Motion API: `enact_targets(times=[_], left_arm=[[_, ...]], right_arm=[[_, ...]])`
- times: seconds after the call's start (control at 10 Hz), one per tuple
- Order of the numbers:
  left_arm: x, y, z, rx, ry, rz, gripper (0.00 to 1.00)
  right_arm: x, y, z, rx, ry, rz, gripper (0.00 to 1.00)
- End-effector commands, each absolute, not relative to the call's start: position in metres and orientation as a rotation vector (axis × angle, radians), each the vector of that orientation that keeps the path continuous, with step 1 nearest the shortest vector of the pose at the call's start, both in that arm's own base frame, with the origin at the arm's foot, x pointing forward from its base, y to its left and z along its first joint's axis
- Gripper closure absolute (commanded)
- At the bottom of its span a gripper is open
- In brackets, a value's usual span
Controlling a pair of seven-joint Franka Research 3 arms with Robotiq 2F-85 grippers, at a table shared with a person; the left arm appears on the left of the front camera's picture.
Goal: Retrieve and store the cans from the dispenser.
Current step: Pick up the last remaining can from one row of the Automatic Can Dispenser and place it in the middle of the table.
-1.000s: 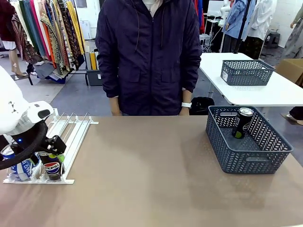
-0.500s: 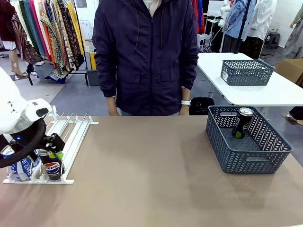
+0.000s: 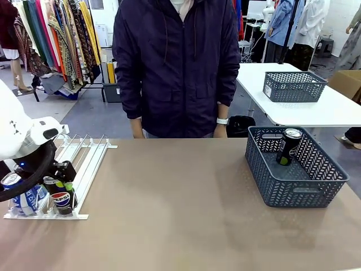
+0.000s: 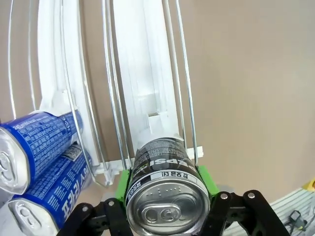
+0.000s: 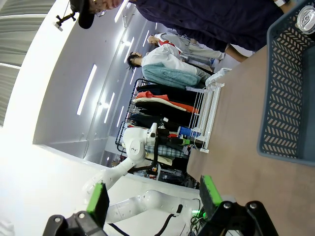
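My left gripper (image 3: 62, 191) grips a black can (image 3: 62, 201) at the low front end of the dispenser (image 3: 87, 161), near the left edge of the table (image 3: 180, 226) on my side. In the left wrist view, the green pads (image 4: 121, 181) of that gripper (image 4: 164, 179) press against both sides of the black can (image 4: 167, 206). The can's silver top faces the camera, and its body stands at the front end of a white lane of the dispenser (image 4: 142, 73). Past a wire divider, two blue cans (image 4: 42, 142) sit just beside it, touching each other; in the front view the blue cans (image 3: 23, 199) are partly hidden behind my arm.

My right gripper (image 5: 153, 196) is raised above the table with its fingers (image 5: 100, 199) spread wide and nothing between them.

Well apart from the dispenser, on the table's right side, is a grey basket (image 3: 299, 195). A stored can (image 3: 289, 145) stands inside it with its top up. The right wrist view shows the basket (image 5: 290, 98) too, with the stored can (image 5: 307, 19) in it. A person (image 3: 180, 62) in a dark jacket stands at the far edge of the table, arms hanging down.
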State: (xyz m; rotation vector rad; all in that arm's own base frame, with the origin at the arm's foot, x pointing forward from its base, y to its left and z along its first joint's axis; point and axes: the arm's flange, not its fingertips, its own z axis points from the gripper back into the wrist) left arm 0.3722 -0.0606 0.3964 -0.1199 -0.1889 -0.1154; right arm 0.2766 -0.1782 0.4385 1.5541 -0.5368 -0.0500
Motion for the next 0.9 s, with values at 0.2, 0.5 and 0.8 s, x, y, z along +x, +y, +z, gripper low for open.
enact_targets(times=[0.2, 0.5, 0.8], left_arm=[[0.359, -0.065, 0.390, -0.129, -0.219, -0.139, 1.00], [0.339, -0.060, 0.468, -0.148, -0.345, -0.131, 1.00], [0.297, -0.055, 0.563, -0.262, -0.464, -0.109, 1.00]], right_arm=[[0.275, -0.179, 0.441, 1.558, -0.538, -0.038, 0.00], [0.275, -0.179, 0.441, 1.558, -0.538, -0.038, 0.00], [0.275, -0.179, 0.441, 1.558, -0.538, -0.038, 0.00]])
